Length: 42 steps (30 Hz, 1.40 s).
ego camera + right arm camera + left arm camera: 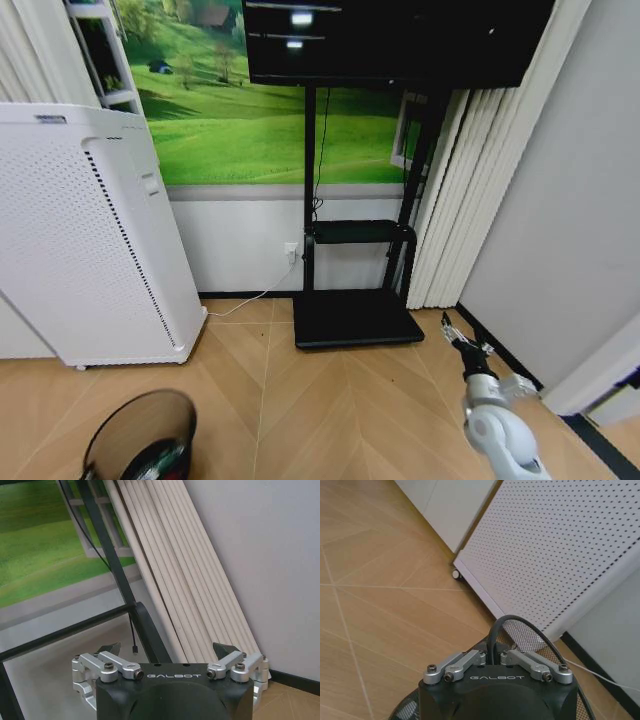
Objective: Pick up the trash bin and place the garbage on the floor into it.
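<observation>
The trash bin, a round black wire-mesh basket, hangs low at my front left above the floor. Something red, a piece of the garbage, shows deep inside it. In the left wrist view my left gripper is shut on the bin's black rim, with the mesh wall spreading out beyond it. My right gripper is held out low at the right near the wall. In the right wrist view the right gripper stands open with nothing between its fingertips.
A tall white perforated appliance on castors stands at the left, close to the bin. A black screen stand sits against the back wall, with pale curtains to its right. Bare parquet lies in the middle.
</observation>
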Available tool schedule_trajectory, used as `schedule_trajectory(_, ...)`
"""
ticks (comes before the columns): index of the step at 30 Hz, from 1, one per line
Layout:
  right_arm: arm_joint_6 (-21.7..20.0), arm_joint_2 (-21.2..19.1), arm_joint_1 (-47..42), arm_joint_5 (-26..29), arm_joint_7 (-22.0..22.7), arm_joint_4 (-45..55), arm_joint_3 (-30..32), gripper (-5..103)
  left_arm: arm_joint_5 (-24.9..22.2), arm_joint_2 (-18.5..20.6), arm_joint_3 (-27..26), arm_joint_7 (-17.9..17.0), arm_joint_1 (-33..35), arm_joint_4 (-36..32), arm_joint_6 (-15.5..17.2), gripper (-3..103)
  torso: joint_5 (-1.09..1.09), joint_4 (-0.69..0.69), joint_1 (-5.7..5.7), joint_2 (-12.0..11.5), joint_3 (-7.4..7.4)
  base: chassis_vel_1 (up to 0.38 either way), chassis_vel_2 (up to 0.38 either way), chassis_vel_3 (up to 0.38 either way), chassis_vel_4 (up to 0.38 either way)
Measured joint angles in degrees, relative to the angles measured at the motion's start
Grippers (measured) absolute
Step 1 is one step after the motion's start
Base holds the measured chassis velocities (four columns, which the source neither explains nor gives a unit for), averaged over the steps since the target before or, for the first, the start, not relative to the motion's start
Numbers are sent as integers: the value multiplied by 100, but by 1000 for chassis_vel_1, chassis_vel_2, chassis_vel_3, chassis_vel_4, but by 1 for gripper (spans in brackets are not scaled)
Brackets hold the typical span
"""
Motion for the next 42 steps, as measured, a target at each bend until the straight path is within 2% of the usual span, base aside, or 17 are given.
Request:
schedule_trajectory(7, 52, -39, 94, 54, -170, -289, -30, 100, 182, -180, -219, -250, 93, 100, 1, 6, 0, 0, 0, 0, 0, 0, 0, 0, 0)
schedule_trajectory(14, 158, -61, 269, 143, -269, -578, -96, 100, 209, -241, -433, -196, 201, 88, 7, 6, 2, 0, 0, 0, 0, 0, 0, 0, 0)
schedule_trajectory(32, 302, -221, 130, 276, -354, -801, -41, 100, 463, 57, -544, -166, -290, 812, -5, 6, 0, 0, 0, -1, 0, 0, 0, 0, 0)
schedule_trajectory(33, 302, -223, 143, 277, -354, -816, -37, 100, 468, 57, -531, -198, -281, 820, -5, 6, 2, -1, 0, -1, 0, 0, 0, 0, 0)
schedule_trajectory(35, 286, -196, 252, 277, -344, -828, -44, 100, 546, 16, -456, -490, -219, 808, 89, 6, -1, -1, 0, -1, 0, 0, 0, 0, 0)
schedule_trajectory(42, 197, -205, 515, 293, -316, -854, -79, 100, 561, -49, -451, -734, -101, 743, 119, 6, 0, 0, 0, -1, 0, 0, 0, 0, 0)
